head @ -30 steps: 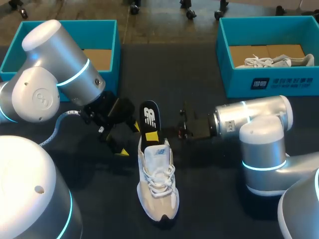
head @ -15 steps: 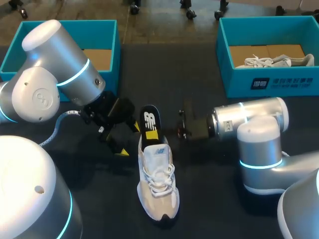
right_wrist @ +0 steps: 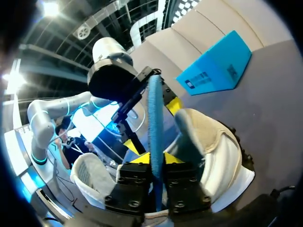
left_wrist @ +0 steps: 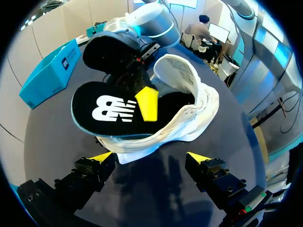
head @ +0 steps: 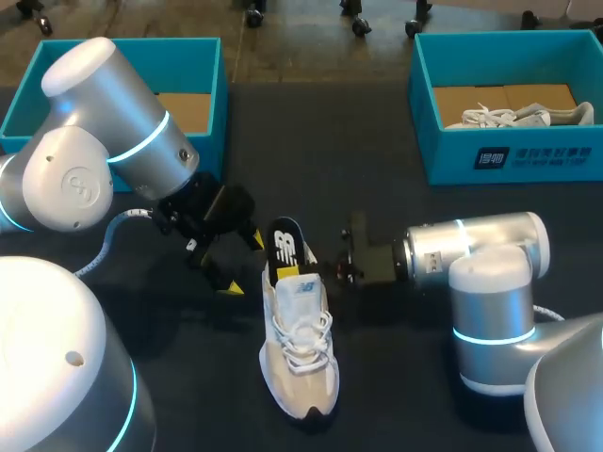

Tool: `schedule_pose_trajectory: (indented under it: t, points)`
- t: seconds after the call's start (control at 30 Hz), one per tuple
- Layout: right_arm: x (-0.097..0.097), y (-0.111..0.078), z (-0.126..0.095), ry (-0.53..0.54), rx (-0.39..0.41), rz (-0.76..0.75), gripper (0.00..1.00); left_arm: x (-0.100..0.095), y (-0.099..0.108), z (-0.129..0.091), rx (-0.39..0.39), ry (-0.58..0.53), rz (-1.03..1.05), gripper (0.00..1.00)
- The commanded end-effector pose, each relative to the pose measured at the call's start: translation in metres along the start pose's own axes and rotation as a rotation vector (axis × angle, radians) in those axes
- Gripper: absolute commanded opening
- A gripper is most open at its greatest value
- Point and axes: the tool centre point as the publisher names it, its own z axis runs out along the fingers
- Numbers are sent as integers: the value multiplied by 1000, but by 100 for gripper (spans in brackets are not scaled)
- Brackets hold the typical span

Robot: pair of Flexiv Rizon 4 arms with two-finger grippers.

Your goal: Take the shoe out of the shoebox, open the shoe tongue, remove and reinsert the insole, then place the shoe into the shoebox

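The shoe (head: 300, 363) lies on its sole on the dark surface (head: 377, 386), toe toward me, well apart from the box (head: 215, 89) on my left. I judge it light, with a soft upper that would buckle under a squeeze. The firmer heel or the sides of the sole look like the safest places to steady it. The insole (head: 285, 243) stands partly out of the shoe's opening. It looks like thin, bendy foam, likely to fold if pushed from its free end, so it is better held low, near where it enters. My right hand (right_wrist: 152, 160) is clamped on the insole, one yellow tip on each face. My left hand (left_wrist: 149, 157) sits just beside the heel, fingers apart, holding nothing.
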Motion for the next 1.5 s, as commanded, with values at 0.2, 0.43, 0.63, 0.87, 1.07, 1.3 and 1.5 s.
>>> schedule_pose_trajectory:
  t: [0.2, 0.43, 0.63, 0.87, 1.07, 1.3, 1.5]
  points:
    - [11, 16, 0, -10, 12, -59, 48, 0, 0, 1, 1, -1, 1, 100]
    - [-1, 28, -2, 16, 10, -63, 38, 0, 0, 1, 1, -1, 1, 100]
    - [-12, 30, -4, 23, 1, -35, 0, 0, 0, 1, 1, -1, 1, 100]
    - [-10, 2, -5, 2, -17, 8, 0, 0, 0, 1, 1, -1, 1, 100]
    - [-6, -16, -4, -15, -34, 32, 0, 0, 0, 1, 1, -1, 1, 100]
    - [1, -6, -2, -16, -39, -19, 43, 0, 0, 1, 1, -1, 1, 100]
    - [1, 8, -1, -10, -21, -44, 46, 0, 0, 1, 1, -1, 1, 100]
